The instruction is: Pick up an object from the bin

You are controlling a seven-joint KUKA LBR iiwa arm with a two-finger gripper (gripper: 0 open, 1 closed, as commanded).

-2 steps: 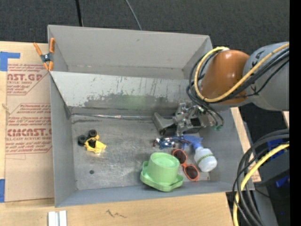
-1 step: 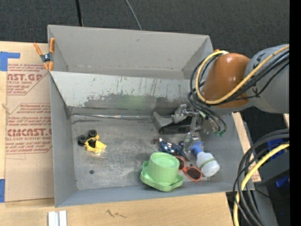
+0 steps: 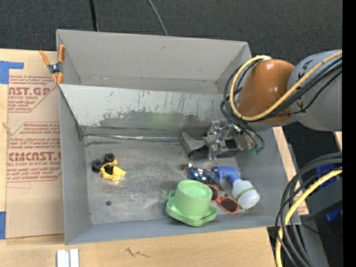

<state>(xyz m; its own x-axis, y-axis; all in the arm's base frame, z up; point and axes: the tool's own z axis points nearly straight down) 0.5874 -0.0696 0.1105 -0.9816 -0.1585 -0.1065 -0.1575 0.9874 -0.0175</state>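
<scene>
Bare bin floor [image 3: 144, 166] open through the middle, yellow toy [image 3: 111, 170] alone at left, green cup [image 3: 192, 203], red sunglasses [image 3: 225, 203] and blue bottle [image 3: 236, 183] crowded front right, arm [image 3: 267, 90] blocking right side

**Dark floor, pale desk**

Across the top, a dark grey floor [image 3: 250, 10], fine-grained like short carpet, matte under soft, even light. Crossing it, a straight black rod [image 3: 91, 7] and, just to its right, a thin dark cable [image 3: 156, 13] curving downward, both ending behind the far wall of the grey bin [image 3: 139, 60]. Along the bottom, a light wooden desk [image 3: 183, 249], smooth, marked by a faint dark scribble [image 3: 135, 253]. Toward its left end, a small pale metal piece [image 3: 68, 256] at the lower edge.
</scene>
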